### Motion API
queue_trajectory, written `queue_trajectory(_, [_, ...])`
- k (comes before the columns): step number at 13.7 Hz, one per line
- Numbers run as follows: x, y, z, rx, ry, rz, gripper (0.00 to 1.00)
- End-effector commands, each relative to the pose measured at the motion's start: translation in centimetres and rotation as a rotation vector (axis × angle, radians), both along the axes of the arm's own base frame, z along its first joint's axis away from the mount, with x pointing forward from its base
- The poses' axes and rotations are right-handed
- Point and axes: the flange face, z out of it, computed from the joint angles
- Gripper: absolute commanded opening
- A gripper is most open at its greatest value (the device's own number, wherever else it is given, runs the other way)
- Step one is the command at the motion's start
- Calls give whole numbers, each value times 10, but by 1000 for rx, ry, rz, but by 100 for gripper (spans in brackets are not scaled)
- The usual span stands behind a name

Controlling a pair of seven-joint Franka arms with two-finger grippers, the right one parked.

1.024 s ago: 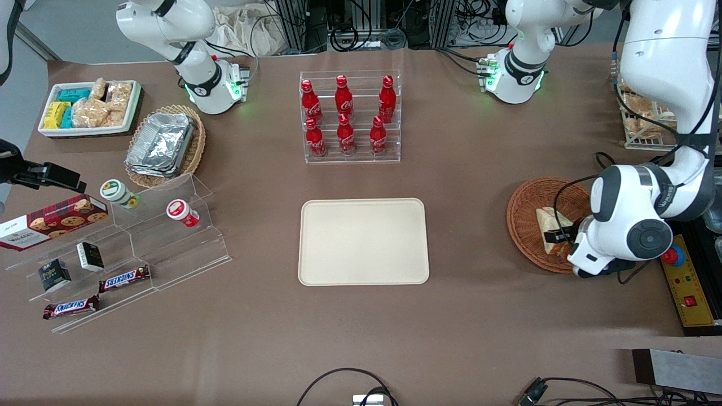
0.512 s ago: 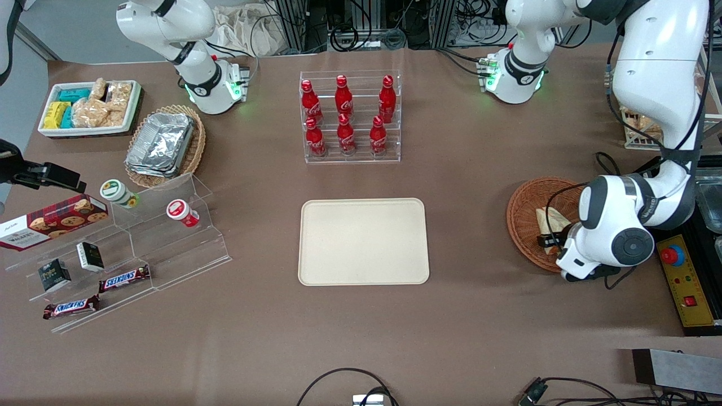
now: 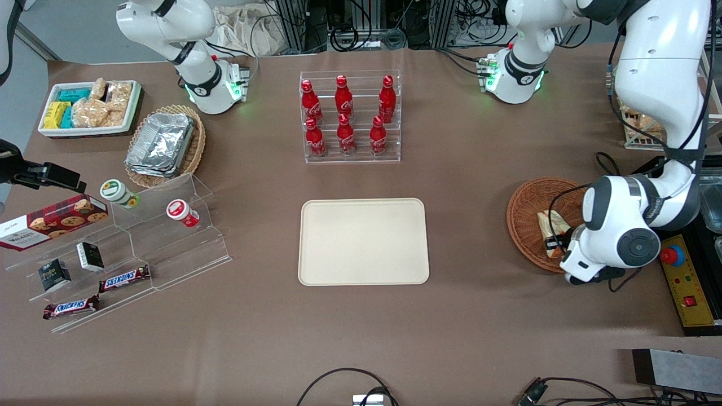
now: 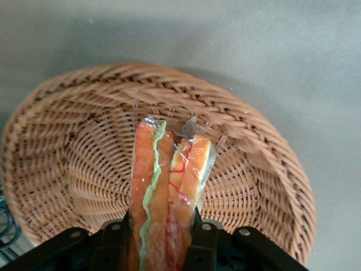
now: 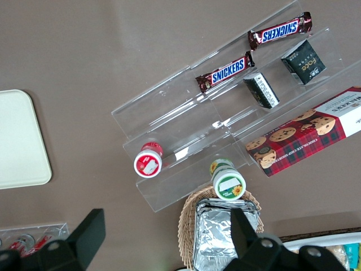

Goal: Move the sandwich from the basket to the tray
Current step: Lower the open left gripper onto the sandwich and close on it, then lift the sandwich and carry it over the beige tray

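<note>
The round brown wicker basket (image 3: 527, 211) stands toward the working arm's end of the table; it also fills the left wrist view (image 4: 73, 152). The wrapped sandwich (image 3: 550, 226) is in it, with orange, red and green filling showing at its edge (image 4: 166, 186). My left gripper (image 3: 555, 243) is over the basket and shut on the sandwich, one black finger (image 4: 115, 243) on each side of it (image 4: 163, 240). The cream-beige tray (image 3: 363, 241) lies flat at the table's middle, bare, well apart from the basket.
A clear rack of red bottles (image 3: 350, 117) stands farther from the front camera than the tray. An oval wicker basket with foil containers (image 3: 164, 145), a white snack bin (image 3: 89, 107) and a clear stepped stand with snacks (image 3: 118, 254) lie toward the parked arm's end.
The left gripper came down a little and closed on the sandwich; the sandwich stayed about in place in the basket. The basket and tray have not moved.
</note>
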Motion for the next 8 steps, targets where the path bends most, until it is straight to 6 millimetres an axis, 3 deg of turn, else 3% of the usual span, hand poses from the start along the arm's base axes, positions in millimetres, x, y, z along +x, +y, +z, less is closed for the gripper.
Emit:
queue_trajectory(1, [7, -13, 57, 4, -22, -14, 0])
queue_trajectory(5, [24, -55, 143, -69, -37, -29, 0])
queue_trajectory(6, [28, -73, 162, -123, -53, -33, 0])
queue_trajectory(8, [22, -128, 172, -169, -64, -108, 0])
